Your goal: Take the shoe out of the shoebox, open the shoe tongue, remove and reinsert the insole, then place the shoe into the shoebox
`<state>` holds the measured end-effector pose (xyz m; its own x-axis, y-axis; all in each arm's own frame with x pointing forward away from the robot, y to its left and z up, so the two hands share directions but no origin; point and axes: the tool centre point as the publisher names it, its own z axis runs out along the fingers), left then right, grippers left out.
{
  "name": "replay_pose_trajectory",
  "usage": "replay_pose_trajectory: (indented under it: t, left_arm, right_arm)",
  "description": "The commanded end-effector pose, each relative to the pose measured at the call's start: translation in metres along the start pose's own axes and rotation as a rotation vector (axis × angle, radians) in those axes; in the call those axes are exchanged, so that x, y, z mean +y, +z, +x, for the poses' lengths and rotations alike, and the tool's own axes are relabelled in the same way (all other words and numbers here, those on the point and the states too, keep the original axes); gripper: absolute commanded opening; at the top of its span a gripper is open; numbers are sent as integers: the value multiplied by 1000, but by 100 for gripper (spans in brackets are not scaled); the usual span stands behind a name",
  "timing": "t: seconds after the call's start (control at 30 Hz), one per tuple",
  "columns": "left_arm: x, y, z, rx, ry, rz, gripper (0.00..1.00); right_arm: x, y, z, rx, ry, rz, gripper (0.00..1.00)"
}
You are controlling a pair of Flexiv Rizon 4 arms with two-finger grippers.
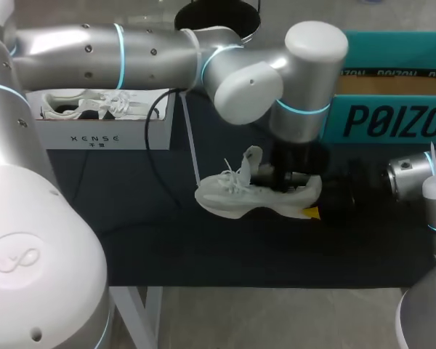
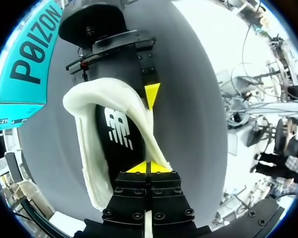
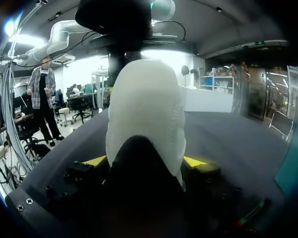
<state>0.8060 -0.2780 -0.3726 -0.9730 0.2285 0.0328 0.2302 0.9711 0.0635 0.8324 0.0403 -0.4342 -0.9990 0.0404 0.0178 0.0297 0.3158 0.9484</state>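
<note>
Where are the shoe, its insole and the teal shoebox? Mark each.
shoe [image 1: 221,198]: head view, on its toe end.
insole [image 2: 120,130]: left wrist view, on its printed middle.
teal shoebox [image 1: 392,120]: head view, on its front wall.

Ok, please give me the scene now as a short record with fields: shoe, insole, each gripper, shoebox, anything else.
shoe: white, at the middle of the dark table, outside the teal shoebox
insole: black, inside the shoe
left gripper: shut on the shoe's collar edge
right gripper: shut on the shoe's heel
teal shoebox: open, at the far right
other: white box holding a second shoe, far left
</note>
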Motion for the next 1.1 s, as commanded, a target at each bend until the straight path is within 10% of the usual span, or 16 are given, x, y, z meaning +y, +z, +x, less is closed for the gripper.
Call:
replay_pose_trajectory:
  t: [0.03, 0.43, 0.8, 1.1]
  left_arm:
    - [2, 7, 3, -4, 2, 15, 0]
    - [1, 14, -9, -23, 4, 26, 0]
    - [-1, 25, -12, -26, 27, 2, 52]
    - [-7, 33, -13, -52, 39, -23, 52]
  right_arm:
    - [-2, 2, -1, 0, 2, 3, 0]
    - [-2, 2, -1, 0, 2, 3, 0]
    - [-2, 2, -1, 0, 2, 3, 0]
    - [-2, 2, -1, 0, 2, 3, 0]
